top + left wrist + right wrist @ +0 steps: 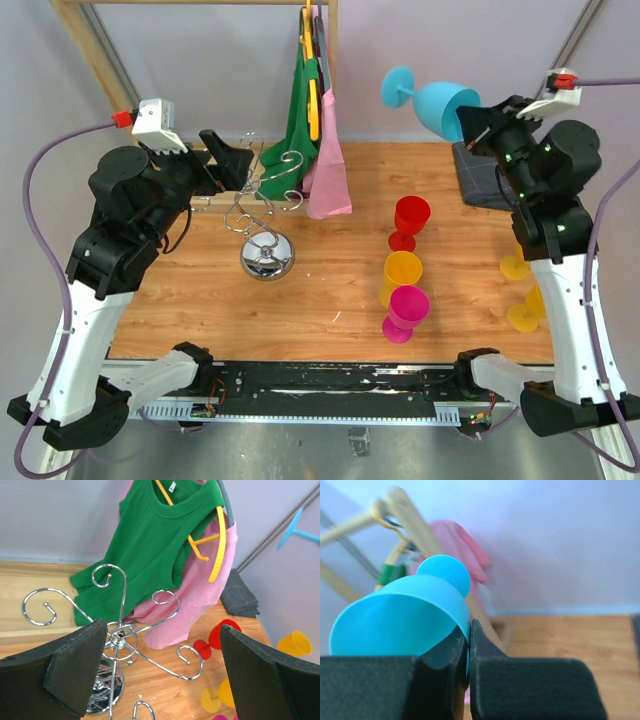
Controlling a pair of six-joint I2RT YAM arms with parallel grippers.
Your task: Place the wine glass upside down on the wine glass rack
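The right gripper [470, 125] is clenched on the bowl wall of the blue wine glass [440, 103], held aloft with its foot jutting ahead of it; the chrome wine glass rack [265, 215] stands well to its left, just beneath the released, empty left gripper [232, 163]. So thin a pinch may let the glass swivel or slip; its foot could snag the rack and tip it.

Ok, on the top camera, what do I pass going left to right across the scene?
Left tool, open → wine glass rack → pink garment → blue wine glass → right tool, shut on its rim.
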